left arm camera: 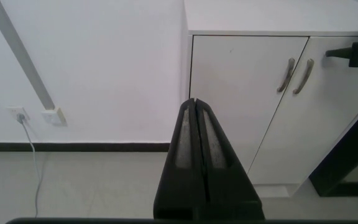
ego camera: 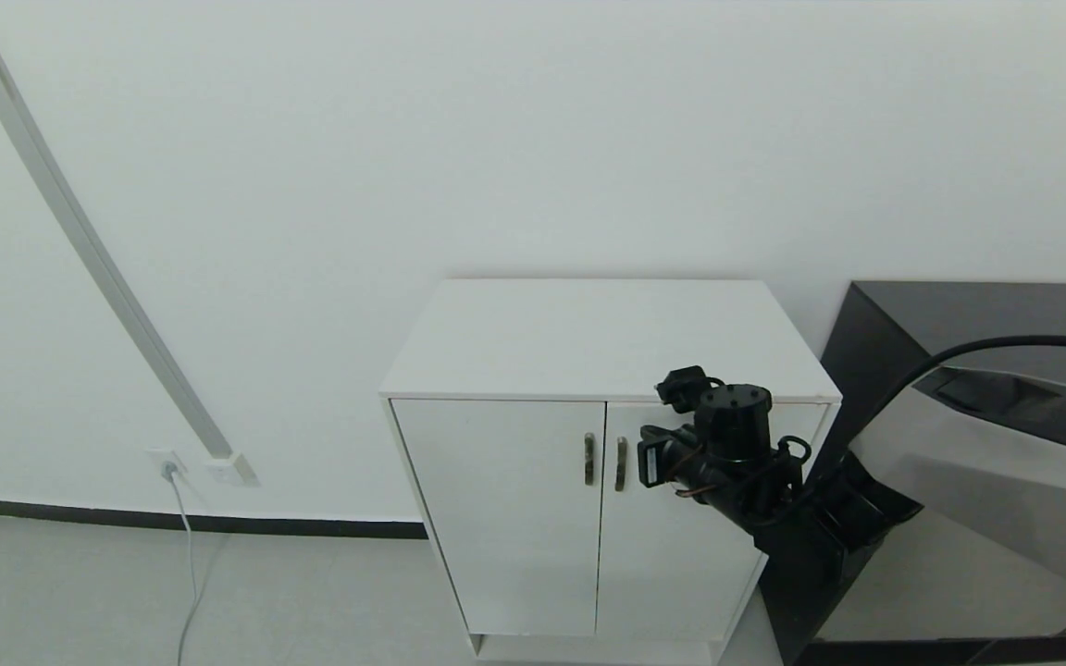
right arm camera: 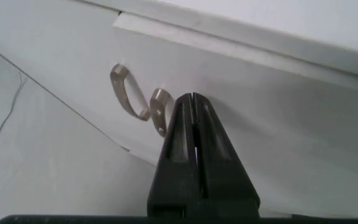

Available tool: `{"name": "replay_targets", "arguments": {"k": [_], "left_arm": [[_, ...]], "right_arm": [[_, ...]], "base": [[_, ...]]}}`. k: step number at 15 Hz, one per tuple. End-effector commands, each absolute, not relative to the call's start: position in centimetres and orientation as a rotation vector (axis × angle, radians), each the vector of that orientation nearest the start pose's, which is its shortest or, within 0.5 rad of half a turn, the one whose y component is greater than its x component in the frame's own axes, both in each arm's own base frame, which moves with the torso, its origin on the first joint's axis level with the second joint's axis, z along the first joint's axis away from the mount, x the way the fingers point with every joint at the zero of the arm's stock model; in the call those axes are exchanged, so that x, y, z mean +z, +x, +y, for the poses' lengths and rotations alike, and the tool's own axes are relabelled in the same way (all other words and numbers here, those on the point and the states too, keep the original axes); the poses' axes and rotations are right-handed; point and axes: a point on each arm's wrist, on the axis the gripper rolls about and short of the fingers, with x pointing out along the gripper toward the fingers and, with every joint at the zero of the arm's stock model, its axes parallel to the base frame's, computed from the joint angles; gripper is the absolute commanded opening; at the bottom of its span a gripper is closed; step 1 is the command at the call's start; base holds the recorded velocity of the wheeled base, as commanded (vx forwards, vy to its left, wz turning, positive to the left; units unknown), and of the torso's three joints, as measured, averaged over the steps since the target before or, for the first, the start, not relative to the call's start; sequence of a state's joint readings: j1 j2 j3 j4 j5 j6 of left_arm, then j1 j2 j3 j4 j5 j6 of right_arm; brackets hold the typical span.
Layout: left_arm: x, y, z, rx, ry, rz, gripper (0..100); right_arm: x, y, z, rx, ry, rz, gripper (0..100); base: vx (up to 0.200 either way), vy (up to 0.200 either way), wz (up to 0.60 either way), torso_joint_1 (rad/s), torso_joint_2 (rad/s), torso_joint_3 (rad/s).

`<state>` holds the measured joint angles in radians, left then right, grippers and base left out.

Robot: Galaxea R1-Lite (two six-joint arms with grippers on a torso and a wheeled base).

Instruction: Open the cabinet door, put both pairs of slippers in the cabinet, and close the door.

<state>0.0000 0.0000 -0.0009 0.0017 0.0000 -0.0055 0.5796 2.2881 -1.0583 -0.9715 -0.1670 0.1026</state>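
The cabinet [ego camera: 588, 338] stands against the far wall with both doors closed, its two handles side by side at the middle. The right gripper [right arm camera: 192, 102] is in front of the right door [ego camera: 672, 564], fingers pressed together, its tip just beside the right handle [ego camera: 621, 463]. The left gripper [left arm camera: 194, 109], fingers also together, is nearer and to the left, well apart from the left door [left arm camera: 247, 93]. A socket [ego camera: 167, 462] sits low on the wall at left.
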Motion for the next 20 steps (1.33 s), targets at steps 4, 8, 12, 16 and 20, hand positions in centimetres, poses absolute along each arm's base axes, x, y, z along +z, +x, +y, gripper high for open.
{"name": "replay_targets", "arguments": {"k": [4, 8, 12, 16, 20], "left_arm": [[7.5, -2.3, 0.0, 0.000, -0.006, 0.002, 0], [7.5, -2.3, 0.0, 0.000, -0.006, 0.002, 0], [7.5, -2.3, 0.0, 0.000, -0.006, 0.002, 0], [7.5, -2.3, 0.0, 0.000, -0.006, 0.002, 0], [7.5, -2.3, 0.0, 0.000, -0.006, 0.003, 0]], "right_arm": [[5.7, 36.6, 23.0, 0.386, 0.004, 0.271, 0], [5.7, 36.7, 22.9, 0.383, 0.005, 0.269, 0], [7.3, 34.4, 23.0, 0.415, 0.005, 0.267, 0], [10.3, 29.6, 20.6, 0.347, -0.008, 0.269, 0], [12.7, 23.8, 15.0, 0.179, 0.033, 0.265, 0]], "base": [[0.000, 0.000, 0.00, 0.000, 0.00, 0.000], [0.000, 0.000, 0.00, 0.000, 0.00, 0.000], [0.000, 0.000, 0.00, 0.000, 0.00, 0.000], [0.000, 0.000, 0.00, 0.000, 0.00, 0.000], [0.000, 0.000, 0.00, 0.000, 0.00, 0.000]]}}
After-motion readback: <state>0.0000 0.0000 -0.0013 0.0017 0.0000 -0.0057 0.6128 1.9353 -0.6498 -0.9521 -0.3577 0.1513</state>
